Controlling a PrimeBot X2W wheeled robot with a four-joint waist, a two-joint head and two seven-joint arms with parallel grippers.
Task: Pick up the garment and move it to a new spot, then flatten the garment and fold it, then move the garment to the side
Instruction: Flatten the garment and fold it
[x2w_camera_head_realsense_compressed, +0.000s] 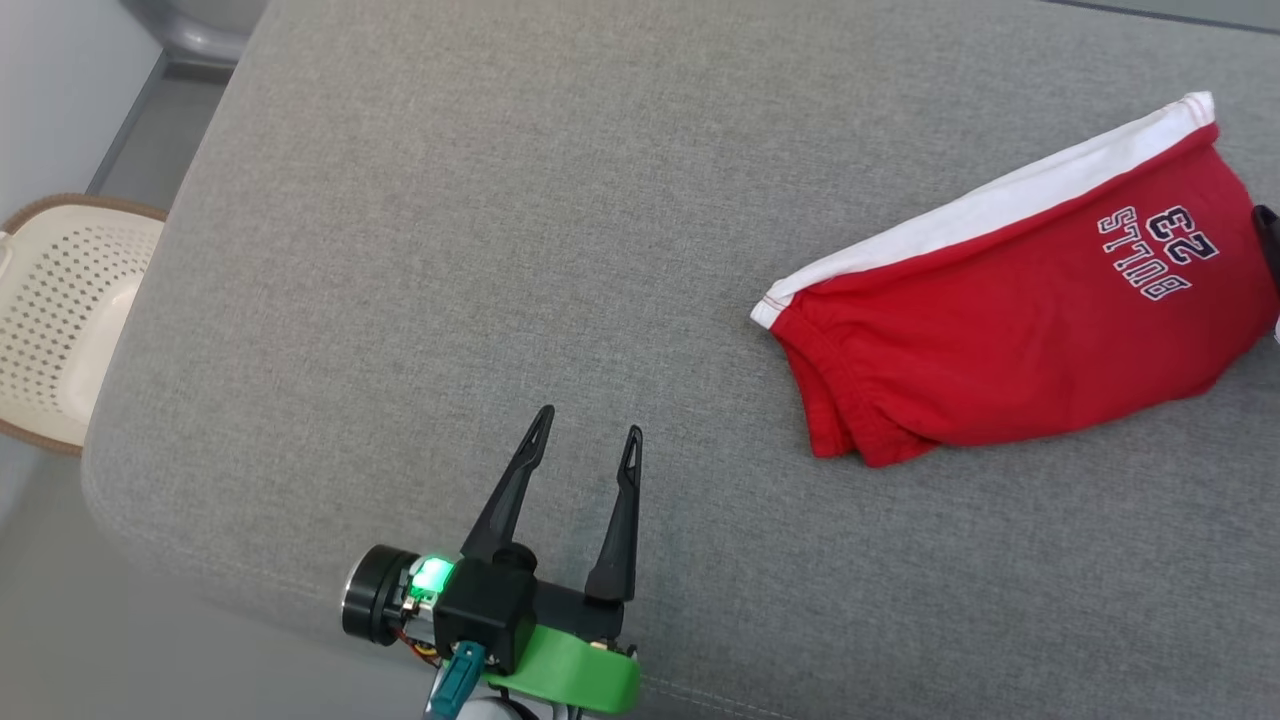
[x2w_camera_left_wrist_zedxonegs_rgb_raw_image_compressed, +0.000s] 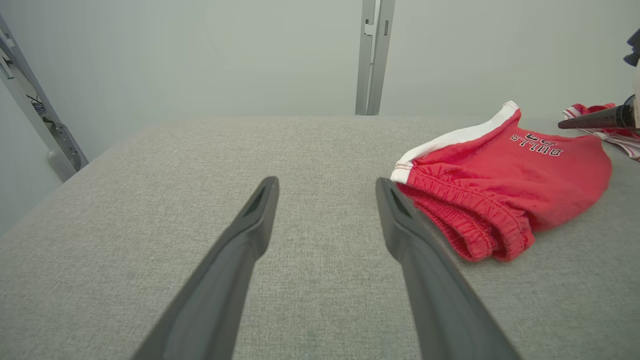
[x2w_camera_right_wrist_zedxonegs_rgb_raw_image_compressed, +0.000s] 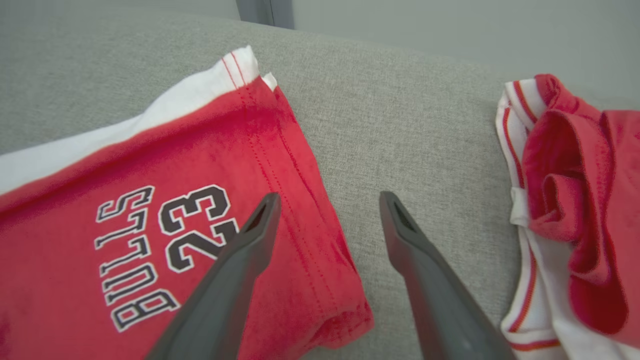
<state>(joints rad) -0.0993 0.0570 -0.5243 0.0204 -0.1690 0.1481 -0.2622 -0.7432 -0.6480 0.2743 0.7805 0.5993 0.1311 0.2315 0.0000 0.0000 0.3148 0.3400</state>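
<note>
Head view first: the left gripper hovers with fingers spread and nothing in it, and the red shorts lie folded well off to its right. The right gripper, also wide and empty, is poised at their hem edge. It's soft, light jersey, likely floppy, so I'd pinch the thick waistband nearest the left fingers. Underneath is a grey fabric cushion, with a pale wall beyond and a perforated basket away to the left gripper's left.
</note>
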